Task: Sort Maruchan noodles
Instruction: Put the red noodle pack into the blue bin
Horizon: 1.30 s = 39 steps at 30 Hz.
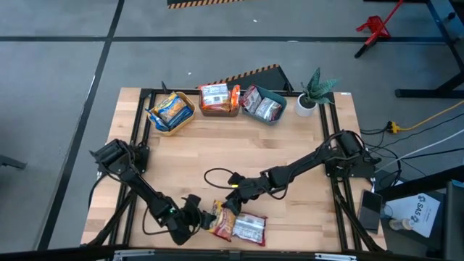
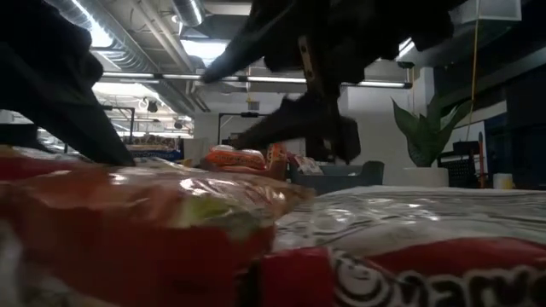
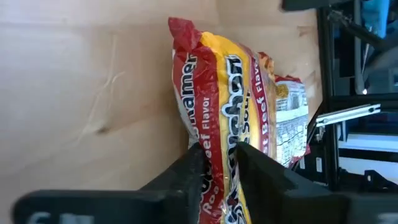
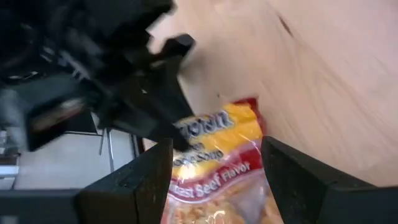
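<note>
- Two loose packets lie at the near edge of the table (image 1: 290, 145), between the two arms: an orange-yellow packet (image 1: 222, 220) and, touching it on the right, a red-silver packet (image 1: 250, 229).
- Left end effector (image 1: 199, 220) is at the orange-yellow packet's left end; in its wrist view both fingers (image 3: 193, 165) are closing around the packet's edge, so it is not yet gripping that packet (packet stands on edge there, print reads "Beef Flavor").
- Right end effector (image 1: 233, 197) hangs just above and behind the same packet, fingers spread wide with nothing between them; its wrist view looks down past both fingers (image 4: 149, 171) onto the packet and the left end effector.
- Far edge of the table carries three bins, side by side: yellow bin (image 1: 172, 112) with blue-white packets, a middle bin (image 1: 220, 101) with orange packets (bin colour hidden by its load), teal bin (image 1: 264, 105) with red-silver packets.
- Potted plant (image 1: 312, 93) stands at the far right corner, just beside the teal bin.
- Low view is mostly filled by the two near packets, blurred.
</note>
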Motion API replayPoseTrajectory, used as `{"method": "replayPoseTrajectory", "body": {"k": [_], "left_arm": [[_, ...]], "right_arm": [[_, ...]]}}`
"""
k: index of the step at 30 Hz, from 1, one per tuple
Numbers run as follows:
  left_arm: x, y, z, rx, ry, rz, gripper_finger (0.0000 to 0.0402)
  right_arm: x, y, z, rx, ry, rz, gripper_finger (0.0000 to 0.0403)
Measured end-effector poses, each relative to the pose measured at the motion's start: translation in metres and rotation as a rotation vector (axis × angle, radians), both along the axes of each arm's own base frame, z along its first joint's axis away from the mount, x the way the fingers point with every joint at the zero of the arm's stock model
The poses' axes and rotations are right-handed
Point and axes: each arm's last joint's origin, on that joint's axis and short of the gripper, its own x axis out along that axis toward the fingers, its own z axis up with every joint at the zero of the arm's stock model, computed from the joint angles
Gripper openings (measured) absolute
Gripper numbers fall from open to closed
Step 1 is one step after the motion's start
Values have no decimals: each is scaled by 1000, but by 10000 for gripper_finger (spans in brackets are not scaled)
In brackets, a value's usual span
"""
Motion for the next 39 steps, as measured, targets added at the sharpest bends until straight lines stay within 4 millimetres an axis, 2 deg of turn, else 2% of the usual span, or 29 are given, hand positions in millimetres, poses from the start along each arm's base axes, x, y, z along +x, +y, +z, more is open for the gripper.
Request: {"method": "replayPoseTrajectory", "body": {"k": [4, 8, 12, 19, 24, 28, 34, 39], "left_arm": [[4, 4, 0, 6, -8, 20, 47], [7, 9, 4, 34, -37, 63, 6], [15, 24, 11, 148, -28, 60, 1], [39, 58, 41, 273, -15, -20, 0], [58, 98, 65, 361, -16, -36, 0], [73, 138, 83, 368, -44, -24, 0], [94, 209, 105, 397, -175, 20, 0], [97, 277, 114, 392, -241, 111, 0]], "right_arm": [[-4, -12, 17, -47, -5, 14, 232], [-12, -35, 46, -125, -11, 13, 232], [-29, -61, 83, -202, -28, -4, 232], [-75, -90, 145, -308, -77, -97, 232], [-111, -100, 177, -377, -115, -198, 232], [-133, -105, 191, -402, -118, -239, 232], [-156, -111, 202, -443, -112, -296, 232], [-170, -115, 207, -486, -102, -328, 232]]}}
